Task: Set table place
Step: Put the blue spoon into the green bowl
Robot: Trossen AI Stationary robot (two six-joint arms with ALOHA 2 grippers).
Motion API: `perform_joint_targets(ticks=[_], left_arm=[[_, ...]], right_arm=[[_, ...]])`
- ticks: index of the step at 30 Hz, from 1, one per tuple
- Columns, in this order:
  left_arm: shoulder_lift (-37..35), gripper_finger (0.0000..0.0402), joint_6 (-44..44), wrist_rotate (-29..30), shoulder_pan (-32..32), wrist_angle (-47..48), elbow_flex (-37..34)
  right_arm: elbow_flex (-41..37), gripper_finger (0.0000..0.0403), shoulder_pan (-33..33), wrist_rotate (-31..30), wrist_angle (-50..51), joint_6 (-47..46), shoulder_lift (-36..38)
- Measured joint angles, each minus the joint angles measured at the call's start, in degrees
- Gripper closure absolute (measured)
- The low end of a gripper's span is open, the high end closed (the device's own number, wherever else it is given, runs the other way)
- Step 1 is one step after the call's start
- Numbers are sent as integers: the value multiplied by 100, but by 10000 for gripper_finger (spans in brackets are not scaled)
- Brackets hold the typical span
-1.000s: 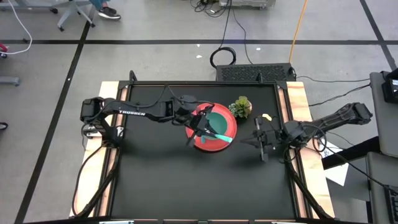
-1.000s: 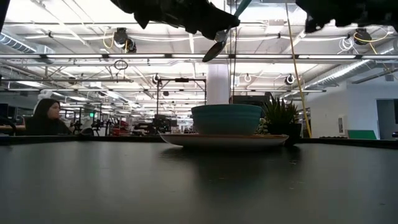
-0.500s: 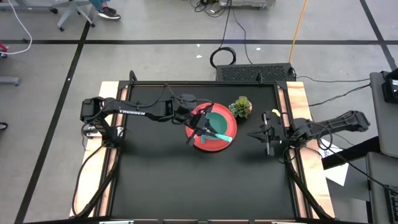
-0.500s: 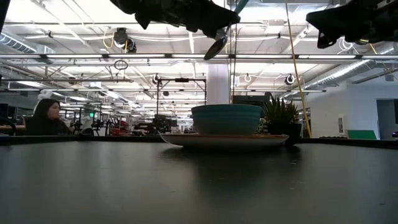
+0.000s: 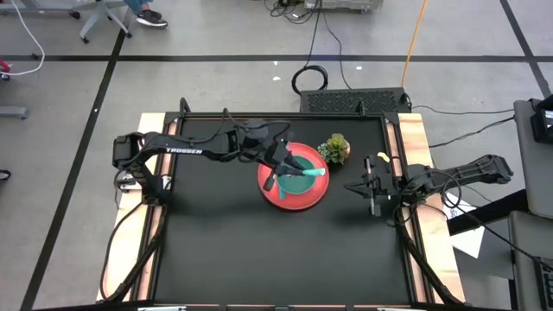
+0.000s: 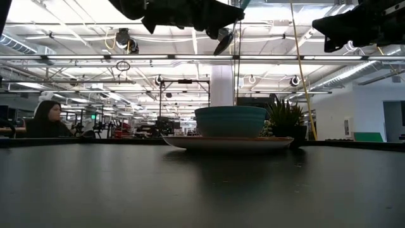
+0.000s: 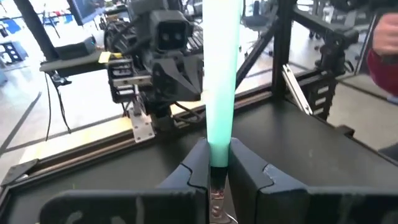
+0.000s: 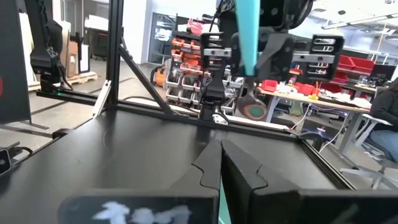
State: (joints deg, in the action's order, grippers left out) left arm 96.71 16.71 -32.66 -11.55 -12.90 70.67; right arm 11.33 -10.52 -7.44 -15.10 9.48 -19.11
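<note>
Teal bowl (image 6: 231,121) on red plate (image 6: 229,142), plant (image 6: 286,119) behind, black table (image 6: 202,187).

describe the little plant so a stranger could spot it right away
On the black table, find the red plate holding the teal bowl. The plant stands just off the plate's far right edge, the only leafy green thing there.
</note>
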Motion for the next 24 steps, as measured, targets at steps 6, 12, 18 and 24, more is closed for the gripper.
perform_joint_targets(ticks=[6,12,18,24], left_arm=[[4,371,-329,-167,-217,-365,0],[268,371,-966,-212,-341,-951,2],[734,371,-1261,-200,-472,-1120,2],[992,371,-1278,40,-537,-1132,2]], right_arm=[[0,403,0,0,1,-22,0],[0,403,0,1,-4,-24,0],[0,403,0,4,-1,-46,-2],[0,403,0,2,-2,-43,-2]])
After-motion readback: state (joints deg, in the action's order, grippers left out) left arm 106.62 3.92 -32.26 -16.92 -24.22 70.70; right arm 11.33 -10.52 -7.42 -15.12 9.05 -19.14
